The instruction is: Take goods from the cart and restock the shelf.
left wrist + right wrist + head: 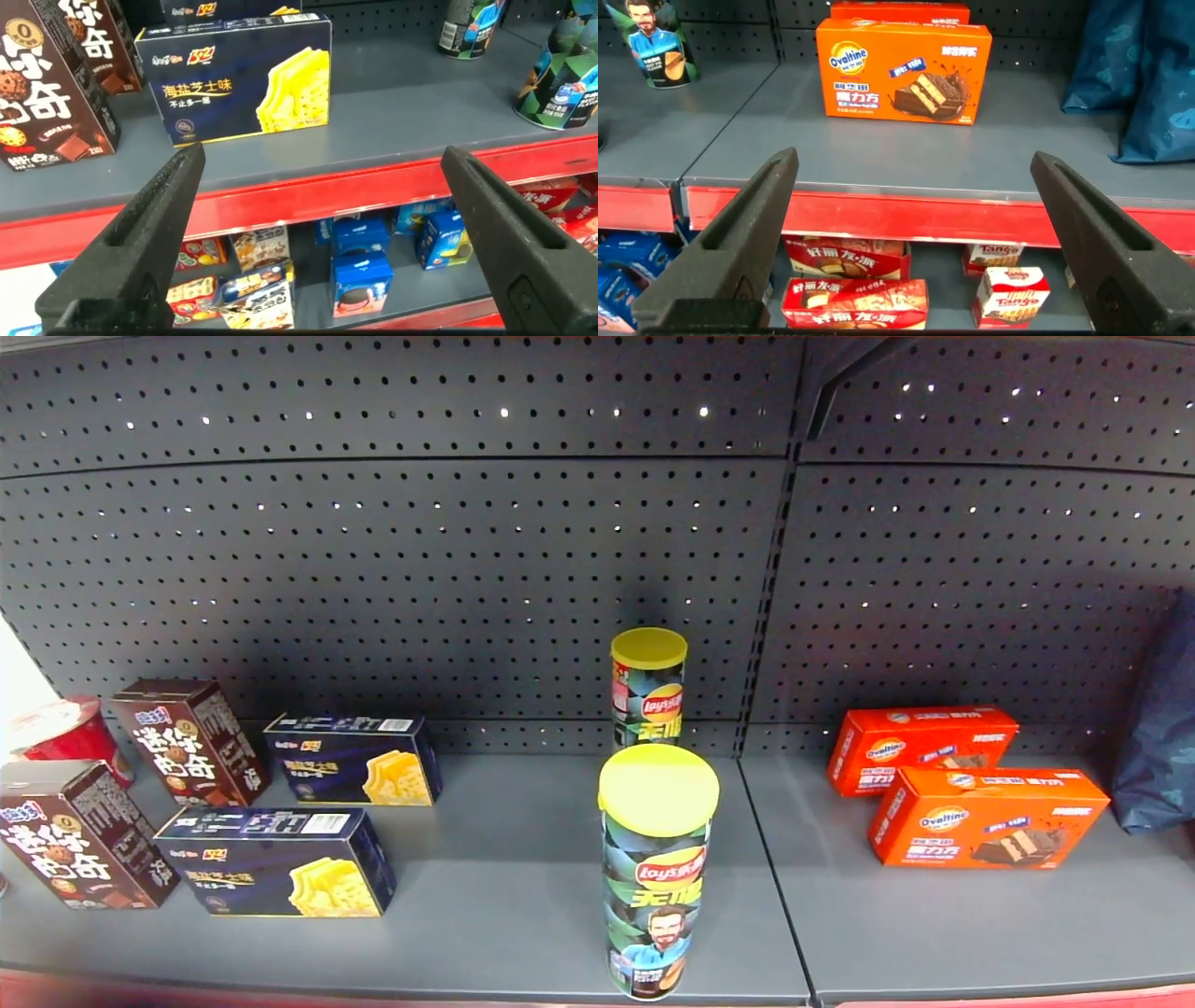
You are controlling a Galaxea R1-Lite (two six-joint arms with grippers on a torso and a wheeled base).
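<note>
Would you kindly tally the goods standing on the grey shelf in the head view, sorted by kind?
Brown boxes: 2
Dark blue boxes: 2
Yellow-lidded cans: 2
Orange boxes: 2
Red cup: 1
Dark blue bag: 1
Total: 10

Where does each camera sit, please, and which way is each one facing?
Head view: on the robot's head, looking forward and down at the grey shelf and its goods.
Left wrist view: on the left wrist, looking past the open left gripper at the front dark blue box and the shelf's red edge.
Right wrist view: on the right wrist, looking past the open right gripper at the front orange box.
Shared: the rear chip can shows in all three.
</note>
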